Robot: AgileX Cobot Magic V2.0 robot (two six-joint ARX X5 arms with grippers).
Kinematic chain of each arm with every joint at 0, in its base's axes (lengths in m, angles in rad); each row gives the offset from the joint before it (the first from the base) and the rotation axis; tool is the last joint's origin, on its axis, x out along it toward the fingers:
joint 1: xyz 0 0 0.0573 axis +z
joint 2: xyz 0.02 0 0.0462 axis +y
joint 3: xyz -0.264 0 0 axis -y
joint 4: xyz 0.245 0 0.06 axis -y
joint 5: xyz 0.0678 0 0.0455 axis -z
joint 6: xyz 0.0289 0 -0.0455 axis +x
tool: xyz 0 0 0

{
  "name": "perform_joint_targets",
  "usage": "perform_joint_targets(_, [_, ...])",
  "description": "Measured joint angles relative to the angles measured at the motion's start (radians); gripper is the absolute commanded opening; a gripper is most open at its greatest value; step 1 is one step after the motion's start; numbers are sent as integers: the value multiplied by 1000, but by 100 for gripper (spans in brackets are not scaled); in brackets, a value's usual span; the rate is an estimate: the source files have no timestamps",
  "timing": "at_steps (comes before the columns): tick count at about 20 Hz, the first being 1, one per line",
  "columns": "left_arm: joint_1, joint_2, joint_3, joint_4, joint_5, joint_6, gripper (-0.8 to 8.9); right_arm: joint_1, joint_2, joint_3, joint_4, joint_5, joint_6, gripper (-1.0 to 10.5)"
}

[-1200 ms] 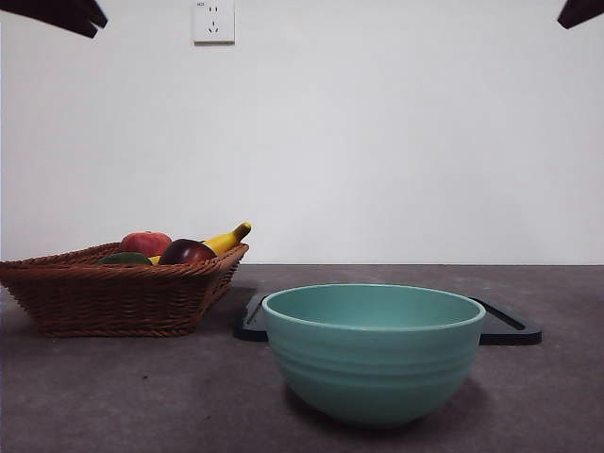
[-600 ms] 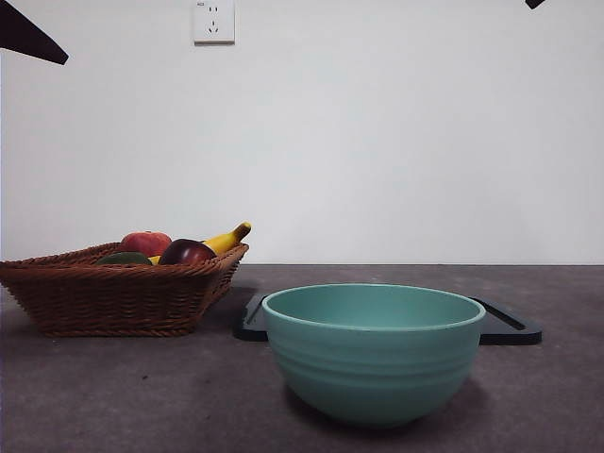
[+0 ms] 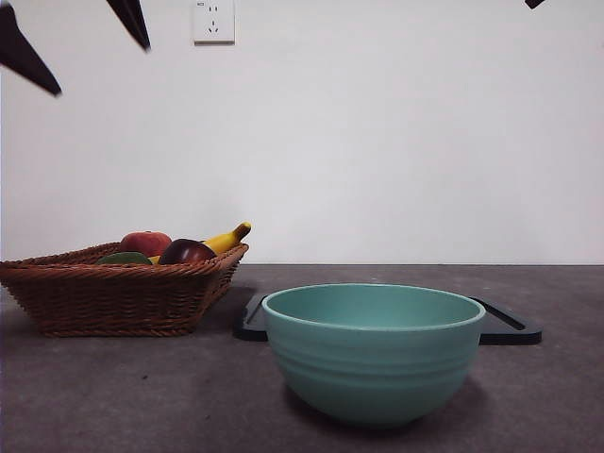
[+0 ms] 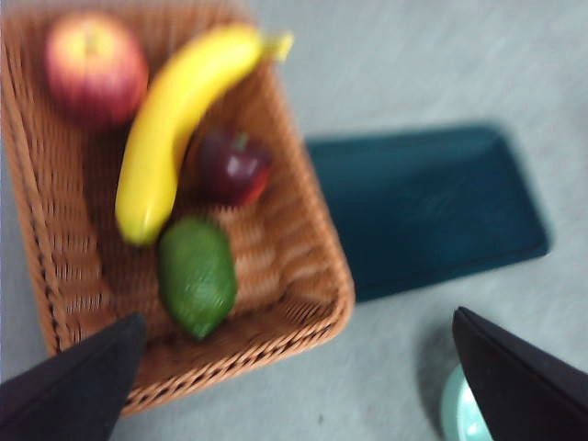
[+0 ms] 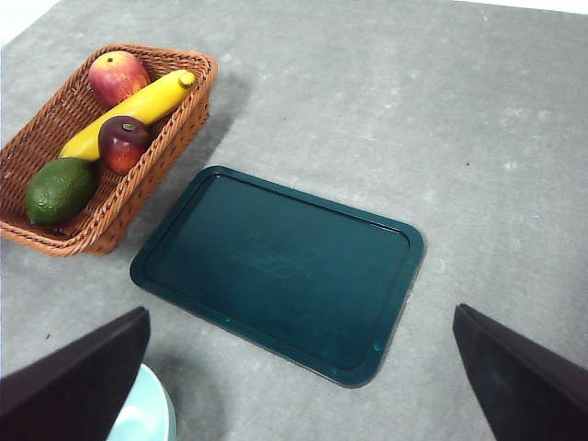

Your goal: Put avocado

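The avocado (image 4: 196,274) is dark green and oval. It lies in the wicker basket (image 4: 303,276) beside a banana and a maroon fruit. In the front view only its top (image 3: 125,258) shows over the basket rim (image 3: 113,269). It also shows in the right wrist view (image 5: 60,188). My left gripper (image 4: 312,386) is open and empty, high above the basket; in the front view its two black tips (image 3: 101,70) hang at the top left. My right gripper (image 5: 303,386) is open and empty, high above the tray, a small tip at the front view's top right (image 3: 535,3).
A teal bowl (image 3: 373,354) stands at the front middle. A dark green tray (image 5: 276,271) lies flat behind it, beside the basket. The basket also holds a red apple (image 4: 92,60), a banana (image 4: 175,110) and a maroon fruit (image 4: 231,165).
The left gripper has come lower at the front view's top left, and two jaw tips now show instead of one. The right gripper has stayed where it was. The fruit has not moved.
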Motion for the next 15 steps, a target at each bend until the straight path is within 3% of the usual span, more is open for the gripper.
perform_joint_targets(8, [0,344,81,-19,-37,28,530,0,0,0,0,0,0,559])
perform_joint_targets(15, [0,454,81,19,-154,74,530,0,0,0,0,0,0,559])
